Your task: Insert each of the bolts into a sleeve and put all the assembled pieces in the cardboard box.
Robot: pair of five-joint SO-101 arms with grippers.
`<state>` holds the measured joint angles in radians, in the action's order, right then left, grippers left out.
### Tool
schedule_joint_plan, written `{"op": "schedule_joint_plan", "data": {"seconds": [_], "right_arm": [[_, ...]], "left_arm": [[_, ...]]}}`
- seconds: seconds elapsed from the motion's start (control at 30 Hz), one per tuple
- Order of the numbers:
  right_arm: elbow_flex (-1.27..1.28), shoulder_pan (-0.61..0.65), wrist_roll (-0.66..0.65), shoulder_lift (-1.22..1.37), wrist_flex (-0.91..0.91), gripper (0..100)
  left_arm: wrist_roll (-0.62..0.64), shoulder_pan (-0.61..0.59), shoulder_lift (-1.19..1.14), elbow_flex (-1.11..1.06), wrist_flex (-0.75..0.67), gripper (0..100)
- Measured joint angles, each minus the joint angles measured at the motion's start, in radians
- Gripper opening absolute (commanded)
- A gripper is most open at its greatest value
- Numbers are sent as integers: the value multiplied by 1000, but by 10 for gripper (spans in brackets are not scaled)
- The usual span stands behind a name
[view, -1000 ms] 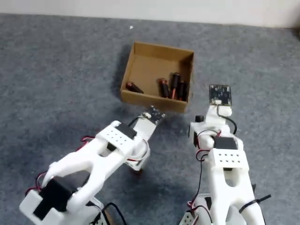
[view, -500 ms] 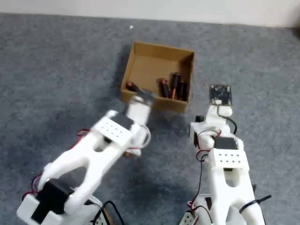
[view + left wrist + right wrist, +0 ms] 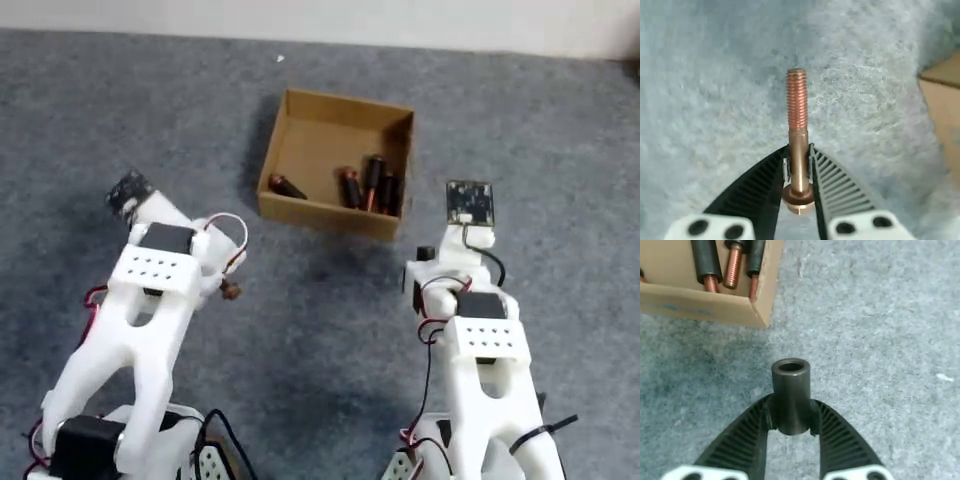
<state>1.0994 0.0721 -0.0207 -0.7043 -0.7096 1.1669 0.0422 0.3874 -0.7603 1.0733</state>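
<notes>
The cardboard box sits just beyond centre and already holds several assembled pieces. The left arm has swung from the box's near wall out to the left, well apart from it, while the right arm kept still. The mating is probably being lined up afresh. The right gripper is clamped part-open around an upright sleeve, near the box's right corner. The left gripper is nearly closed on a bolt, pinching its shank just above the head.

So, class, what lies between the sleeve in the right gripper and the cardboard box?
Only bare grey carpet: in the right wrist view the sleeve and the cardboard box stand apart.
</notes>
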Motion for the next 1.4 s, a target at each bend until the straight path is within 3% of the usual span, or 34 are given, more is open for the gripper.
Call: {"op": "schedule_joint_plan", "data": {"seconds": [0.1, 0.23, 0.5, 0.67, 0.77, 0.97, 1.27, 1.4], "right_arm": [[0, 0, 0, 0, 0, 5], [0, 0, 0, 0, 0, 5], [0, 0, 0, 0, 0, 5], [0, 0, 0, 0, 0, 5], [0, 0, 0, 0, 0, 5], [0, 0, 0, 0, 0, 5], [0, 0, 0, 0, 0, 5], [0, 0, 0, 0, 0, 5]], "left_arm": [[104, 5, 0, -20, -28, 101], [135, 5, 0, -60, -77, 175], [140, -5, 2, -71, -98, 43], [104, -5, 91, -71, -98, 14], [-69, -5, 184, -86, -98, 17], [-605, -38, 345, -101, -97, 14], [-1332, -60, 370, -103, -97, 59], [-1481, -60, 370, -103, -97, 67]]}}
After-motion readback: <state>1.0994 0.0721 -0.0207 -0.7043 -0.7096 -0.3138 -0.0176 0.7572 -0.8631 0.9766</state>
